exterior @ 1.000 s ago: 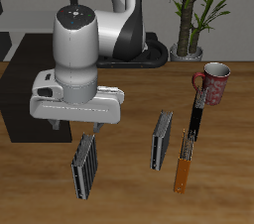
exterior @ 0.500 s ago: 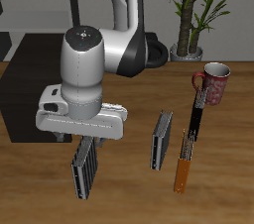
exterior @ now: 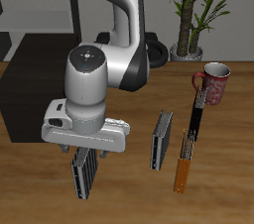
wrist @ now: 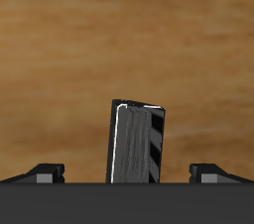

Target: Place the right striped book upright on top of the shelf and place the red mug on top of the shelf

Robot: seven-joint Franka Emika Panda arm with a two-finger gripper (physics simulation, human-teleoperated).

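Note:
The right striped book (exterior: pixel 83 176) stands on edge on the wooden table near the front edge. It also shows in the wrist view (wrist: pixel 139 144), between my fingers. My gripper (exterior: pixel 85 156) is open directly above it, with the fingertips (wrist: pixel 45 171) spread wide on either side of its top edge and not touching it. The red mug (exterior: pixel 213 84) stands upright farther back, beside the plant. The black shelf (exterior: pixel 35 81) sits behind my gripper, partly hidden by the arm.
A second striped book (exterior: pixel 161 140) stands near the middle of the table. A black book (exterior: pixel 196 119) and an orange-spined book (exterior: pixel 185 168) lie in line in front of the mug. A potted plant (exterior: pixel 193 10) stands at the back.
My gripper has come down and moved toward the table's front edge, ending just over the right striped book. The book and the other things have not moved.

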